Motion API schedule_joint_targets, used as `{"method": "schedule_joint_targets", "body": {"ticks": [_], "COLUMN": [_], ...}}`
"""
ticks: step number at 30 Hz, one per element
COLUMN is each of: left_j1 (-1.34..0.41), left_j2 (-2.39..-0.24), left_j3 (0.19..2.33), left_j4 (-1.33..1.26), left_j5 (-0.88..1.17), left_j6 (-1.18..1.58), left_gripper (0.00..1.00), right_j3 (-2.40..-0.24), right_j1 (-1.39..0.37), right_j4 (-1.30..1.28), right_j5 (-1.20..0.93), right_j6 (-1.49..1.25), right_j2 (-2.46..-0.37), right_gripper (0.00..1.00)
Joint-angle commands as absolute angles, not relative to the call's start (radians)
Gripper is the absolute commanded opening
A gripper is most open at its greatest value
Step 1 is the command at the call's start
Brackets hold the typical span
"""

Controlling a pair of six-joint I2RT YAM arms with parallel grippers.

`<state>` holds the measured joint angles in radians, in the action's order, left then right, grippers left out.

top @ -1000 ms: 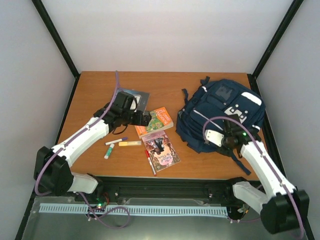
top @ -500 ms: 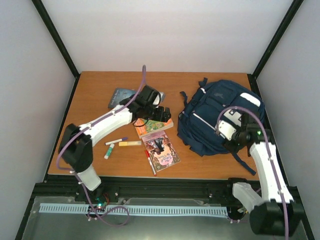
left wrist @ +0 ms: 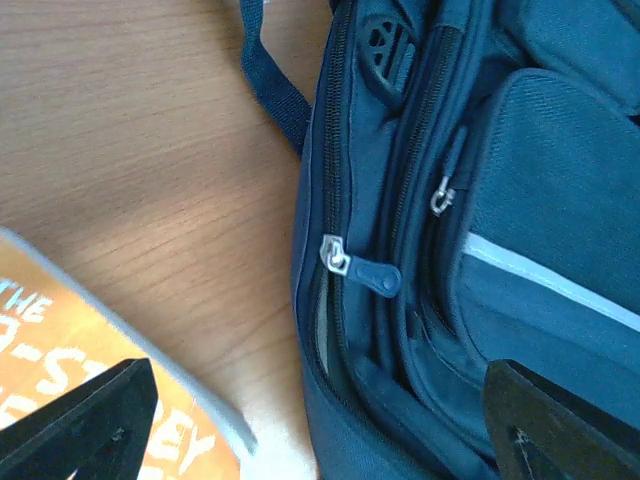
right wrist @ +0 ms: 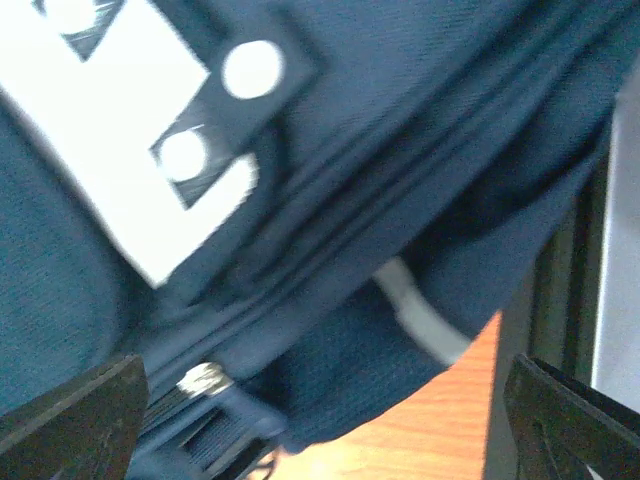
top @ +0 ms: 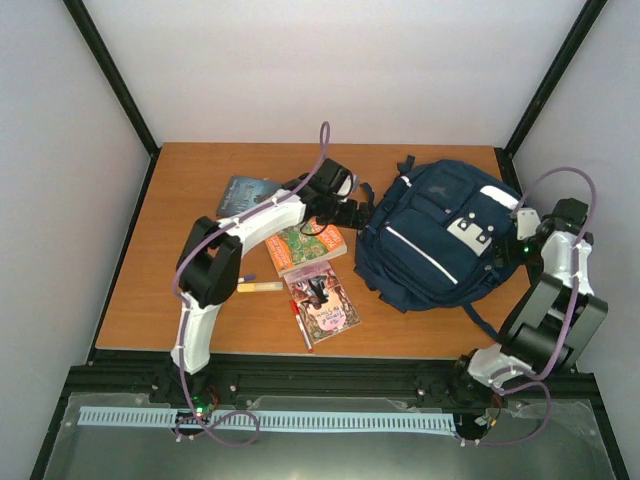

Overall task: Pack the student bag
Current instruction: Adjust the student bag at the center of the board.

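Both left hand and right hand gape open at the student bag on a white-walled wooden table.

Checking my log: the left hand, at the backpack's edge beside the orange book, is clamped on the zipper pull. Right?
No. The left hand is open, clear of the zipper pull, as the left wrist view shows; the rest holds.

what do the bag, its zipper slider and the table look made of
Student bag: matte navy woven fabric; a fine weave shows. Zipper slider: bright silver glint, likely metal. Table: brown wood grain, smooth and slightly glossy; solid wood or laminate, cannot tell.
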<state>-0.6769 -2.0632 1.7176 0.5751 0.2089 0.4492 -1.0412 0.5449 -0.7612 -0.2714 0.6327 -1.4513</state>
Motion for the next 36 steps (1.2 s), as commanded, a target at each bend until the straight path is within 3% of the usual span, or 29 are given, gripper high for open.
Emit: {"method": "schedule_joint_targets", "body": {"ticks": [1,10,17,24,36], "left_j1": [-0.696,-0.775,-0.896,-1.024,-1.069], "left_j2": [-2.161,-2.283,-2.233,-2.086,-2.049], "left_j3": [1.816,1.892,1.770,1.519,1.428], "left_j4": [0.571,0.571,0.528,0.410,0.347], "left_j5": [0.240,0.239,0.215,0.191,0.158], "left_j6": [0.472,0.472,0.487,0.531,0.571], "left_gripper": [0.91,0.88,0.86,0.86,0.86], "right_j3": [-1.116,-1.168,-1.195,-1.197,-1.316], "right_j1": [0.601,0.614,0.594,0.558,0.518], "right_j4": [-0.692,-0.676,-0.675,-0.617,-0.612], "right_j5": [-0.302,-0.401,-0.456,-0.523,-0.584], "right_j6": [0.559,0.515,0.537,0.527,0.455], "right_j2": [-1.577,-1.749,-1.838,-1.899,-1.959], "right_gripper": [0.98,0.94,0.91,0.89,0.88]}}
